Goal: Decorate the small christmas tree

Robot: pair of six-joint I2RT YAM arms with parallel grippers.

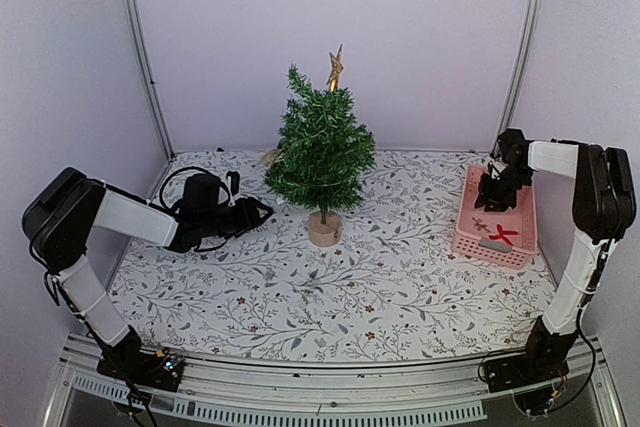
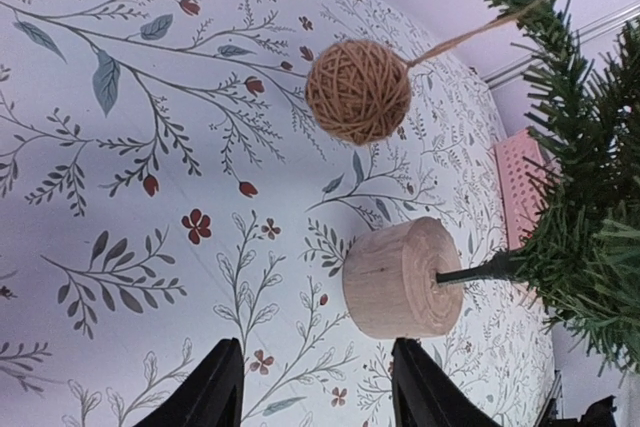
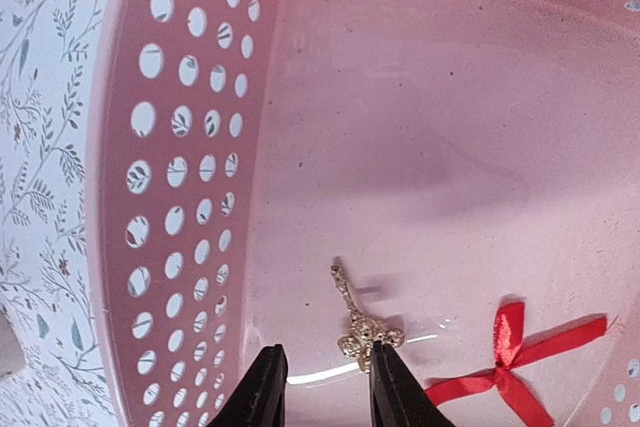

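Observation:
The small christmas tree [image 1: 320, 147] stands mid-table on a round wood base [image 1: 325, 228] with a gold star [image 1: 335, 68] on top. A twine ball ornament [image 2: 358, 92] hangs from a low branch on the tree's left side. My left gripper [image 1: 262, 213] is open and empty, low over the table left of the base [image 2: 402, 277]. My right gripper [image 1: 492, 197] is open inside the pink basket [image 1: 468, 232], its fingertips [image 3: 385, 387] just beside a small gold ornament [image 3: 362, 329]. A red ribbon bow [image 3: 515, 352] lies to its right.
The basket's perforated wall [image 3: 170, 197] stands close on the right gripper's left. Metal frame posts [image 1: 140, 47] rise at the back corners. The floral table cover [image 1: 300, 297] spreads in front of the tree.

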